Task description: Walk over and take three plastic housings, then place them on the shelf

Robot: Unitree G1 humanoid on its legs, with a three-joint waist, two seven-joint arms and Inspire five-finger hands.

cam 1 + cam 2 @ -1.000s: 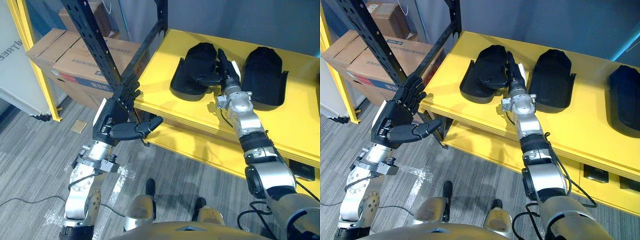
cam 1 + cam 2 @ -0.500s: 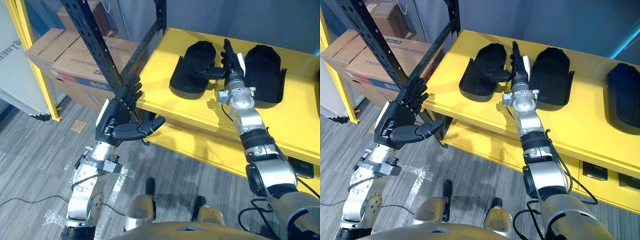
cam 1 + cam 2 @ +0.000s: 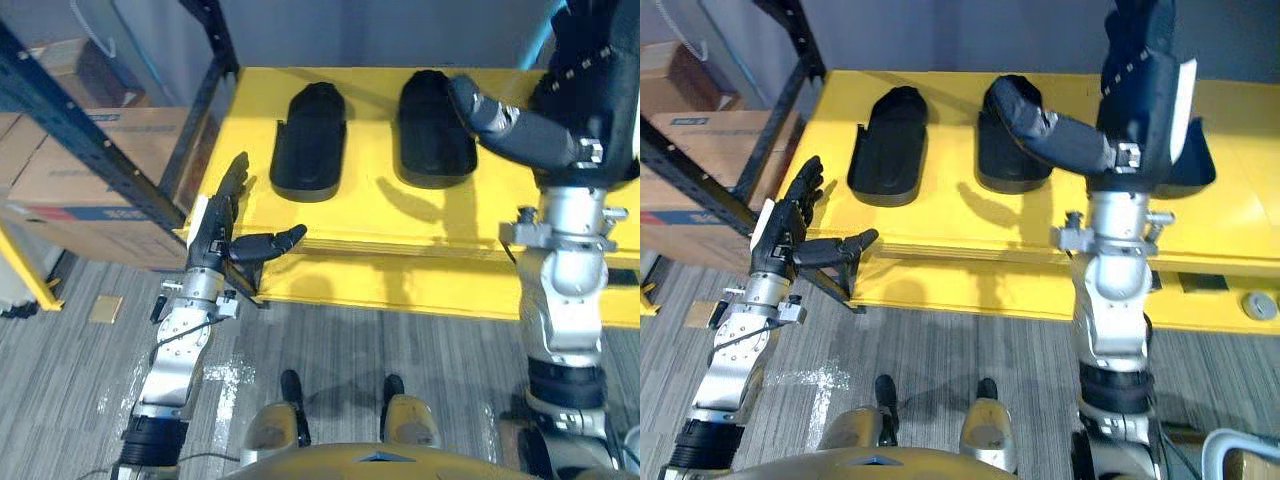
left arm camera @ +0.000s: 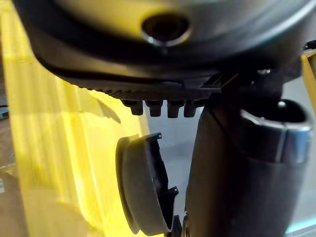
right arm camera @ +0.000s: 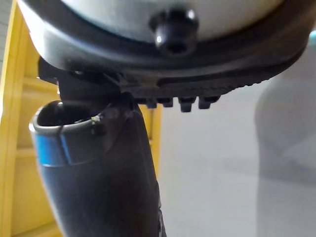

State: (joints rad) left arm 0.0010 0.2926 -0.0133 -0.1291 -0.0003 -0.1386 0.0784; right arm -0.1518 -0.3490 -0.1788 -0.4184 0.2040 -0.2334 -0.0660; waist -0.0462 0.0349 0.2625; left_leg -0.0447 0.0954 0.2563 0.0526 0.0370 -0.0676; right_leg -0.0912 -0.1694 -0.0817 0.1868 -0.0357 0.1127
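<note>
Three black plastic housings lie on the yellow shelf (image 3: 250,110): one at the left (image 3: 890,145), one in the middle (image 3: 1008,135), and a third (image 3: 1198,165) partly hidden behind my right hand. My right hand (image 3: 1145,80) is raised above the shelf, open, thumb sticking out leftward over the middle housing, holding nothing. My left hand (image 3: 215,235) hovers open at the shelf's front left corner, thumb pointing toward the shelf edge, also with nothing in it. The left wrist view shows one housing (image 4: 140,190) past the thumb.
A black perforated rack post (image 3: 90,150) slants across at the left, with cardboard boxes (image 3: 60,170) behind it. Under the top board runs a lower yellow shelf (image 3: 1040,290) bearing a small round part (image 3: 1258,305). Grey carpet floor (image 3: 400,340) lies below.
The whole view has shifted, so the camera moved. My right hand has left the gap between the housings and risen high, close to the camera. The left hand stays open by the shelf corner.
</note>
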